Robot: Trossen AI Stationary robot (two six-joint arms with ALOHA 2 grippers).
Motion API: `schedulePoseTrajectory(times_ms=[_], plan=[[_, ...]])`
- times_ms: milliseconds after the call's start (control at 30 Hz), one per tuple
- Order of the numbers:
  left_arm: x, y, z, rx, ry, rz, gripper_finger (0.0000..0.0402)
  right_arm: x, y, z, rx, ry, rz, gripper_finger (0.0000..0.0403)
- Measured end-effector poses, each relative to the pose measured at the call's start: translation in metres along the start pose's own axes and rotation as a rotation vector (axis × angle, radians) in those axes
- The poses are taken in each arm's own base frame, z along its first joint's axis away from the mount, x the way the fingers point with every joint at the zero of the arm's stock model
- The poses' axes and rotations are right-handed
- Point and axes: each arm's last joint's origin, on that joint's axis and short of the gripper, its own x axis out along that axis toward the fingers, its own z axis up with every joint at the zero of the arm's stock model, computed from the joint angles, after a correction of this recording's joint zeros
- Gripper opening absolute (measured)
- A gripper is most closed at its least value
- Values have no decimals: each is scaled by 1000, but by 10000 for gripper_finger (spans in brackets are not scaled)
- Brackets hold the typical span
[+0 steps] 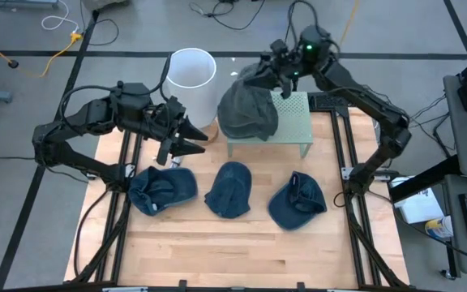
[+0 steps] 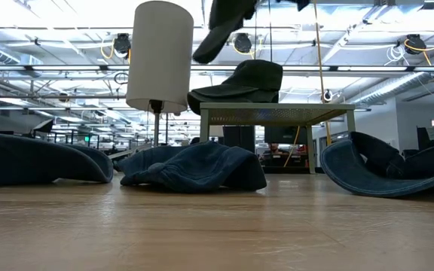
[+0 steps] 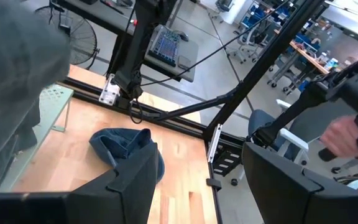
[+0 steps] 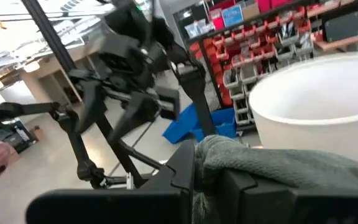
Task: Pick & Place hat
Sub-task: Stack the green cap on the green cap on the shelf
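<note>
My right gripper (image 1: 277, 73) is up over the far side of the green stand (image 1: 292, 122), shut on a grey-green hat (image 1: 255, 76) that shows at the low view's top (image 2: 223, 26). A second grey hat (image 2: 239, 81) rests on the stand's top (image 2: 277, 113), below the held one. Three blue denim hats (image 1: 162, 189) (image 1: 229, 189) (image 1: 297, 201) lie in a row on the table. My left gripper (image 1: 190, 135) is open, touching nothing, left of the stand and above the leftmost blue hat. My right gripper pinches a bunched fold of the grey-green hat's cloth (image 4: 229, 155) between its two fingers (image 4: 182, 168). The hat is lifted clear and hangs below the fingers above the stand (image 2: 221, 34). Which part of the hat the fold belongs to is hidden by the fingers.
A lamp with a white cylindrical shade (image 1: 191, 66) stands at the far edge, left of the stand. Black frame rails (image 1: 349, 154) run along both table sides. Bare wood (image 1: 233, 251) lies near the front edge. A person's hand (image 3: 340, 134) shows beyond the table in the left wrist view.
</note>
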Motion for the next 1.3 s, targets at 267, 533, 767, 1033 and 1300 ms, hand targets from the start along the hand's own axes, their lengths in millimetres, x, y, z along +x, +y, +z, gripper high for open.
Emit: schedulePoseTrajectory(times_ms=[267,533,767,1033,1300], plan=[[0,1,-1,13,2,15,239,14,-36,-21,30,47,-24,21],[0,1,-1,11,9,21,239,-7,-50,-26,144,88,-105,21],[0,1,-1,16,9,21,239,-14,-54,-39,192,174,-139,21],[0,2,-1,22,-10,71,239,-22,-53,-43,122,219,-175,21],[0,3,-1,21,-9,71,239,-29,-54,-61,81,369,-308,21]])
